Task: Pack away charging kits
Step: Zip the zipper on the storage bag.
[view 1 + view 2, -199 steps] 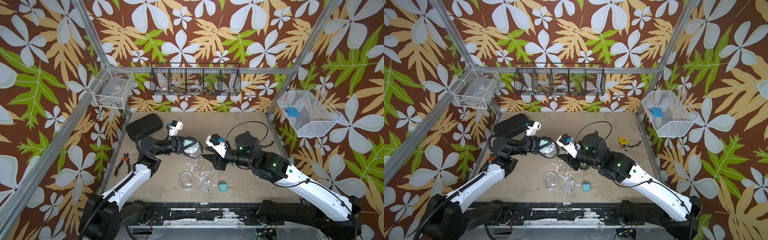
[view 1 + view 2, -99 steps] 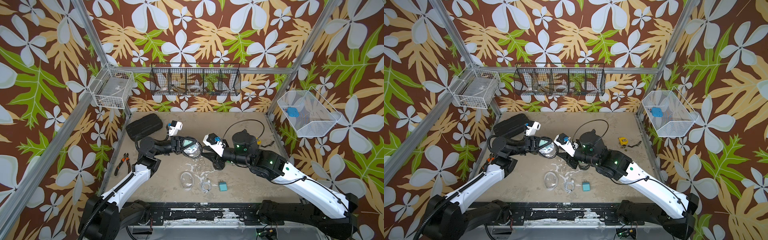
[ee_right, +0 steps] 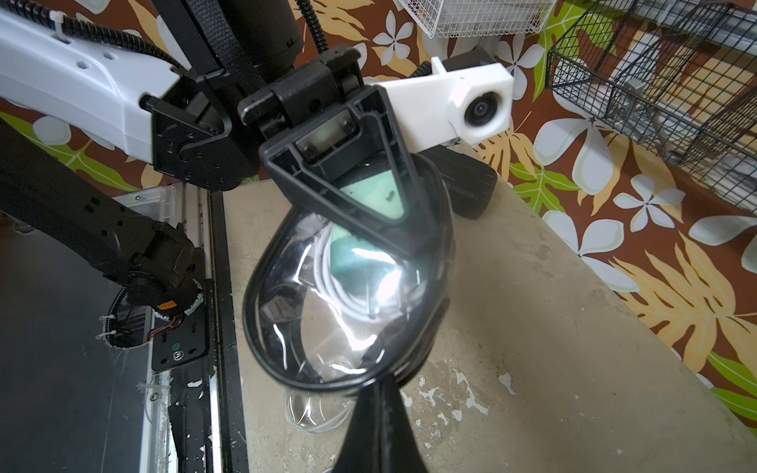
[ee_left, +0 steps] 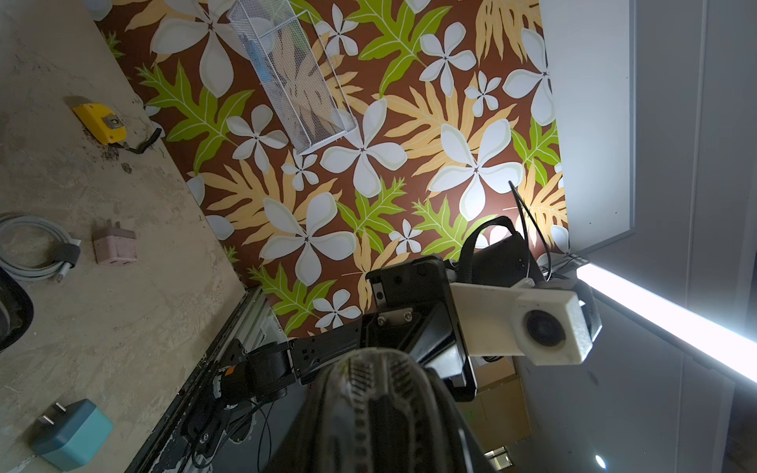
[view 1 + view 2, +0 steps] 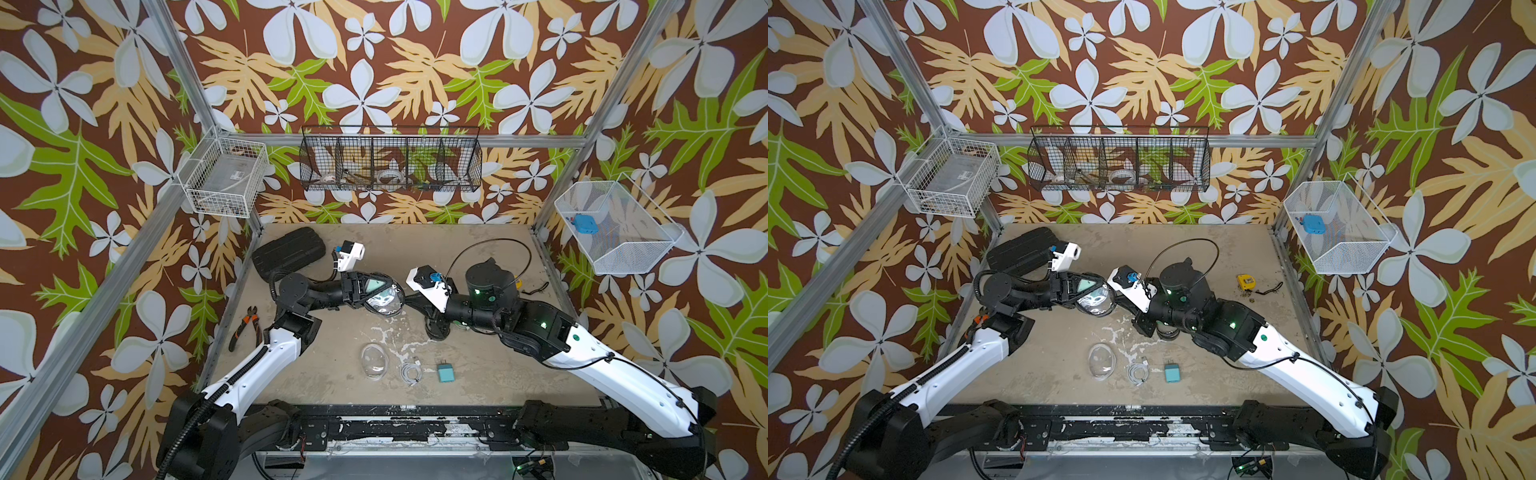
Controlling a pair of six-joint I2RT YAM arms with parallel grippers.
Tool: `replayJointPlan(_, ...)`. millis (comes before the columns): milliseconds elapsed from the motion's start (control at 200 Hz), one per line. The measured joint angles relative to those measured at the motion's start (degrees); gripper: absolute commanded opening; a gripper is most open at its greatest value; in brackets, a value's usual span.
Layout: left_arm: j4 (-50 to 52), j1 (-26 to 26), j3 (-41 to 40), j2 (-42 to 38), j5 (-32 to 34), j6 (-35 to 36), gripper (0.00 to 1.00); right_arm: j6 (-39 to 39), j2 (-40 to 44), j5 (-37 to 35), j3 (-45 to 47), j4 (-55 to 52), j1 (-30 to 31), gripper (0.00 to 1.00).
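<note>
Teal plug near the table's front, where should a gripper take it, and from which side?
Probably straight from above, squeezing the teal plug across its side faces: it lies flat, prongs toward the back wall, coiled cable beside but apart.

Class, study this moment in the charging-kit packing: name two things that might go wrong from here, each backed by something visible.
1. The left hand holds the black-rimmed pouch off the table by one end; a tug from the right hand, shut at its rim, may twist it loose.
2. If it gapes, the white cable and mint plug inside could spill.
</note>
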State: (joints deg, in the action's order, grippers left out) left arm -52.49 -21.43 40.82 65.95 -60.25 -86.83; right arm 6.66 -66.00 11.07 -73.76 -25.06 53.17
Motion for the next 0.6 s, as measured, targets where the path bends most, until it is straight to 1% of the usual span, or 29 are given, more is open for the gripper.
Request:
replayJointPlan(220,0.0,0.0,-0.26,-0.31,0.26,0.02,0.02,-0.42,0.2,-4.02,-0.33,1.09,0.07,0.0)
replayJointPlan(460,0.02,-0.02,-1.25,-0.5,0.66,0.04,0.01,-0.94,-0.76,-5.03,-0.61,1.42,0.09,0.0)
replayJointPlan(601,0.09,-1.36,-2.16,-0.52,1.75,0.85,0.0,-1.53,-2.51,-4.92,-1.77,-0.11,0.04,0.0)
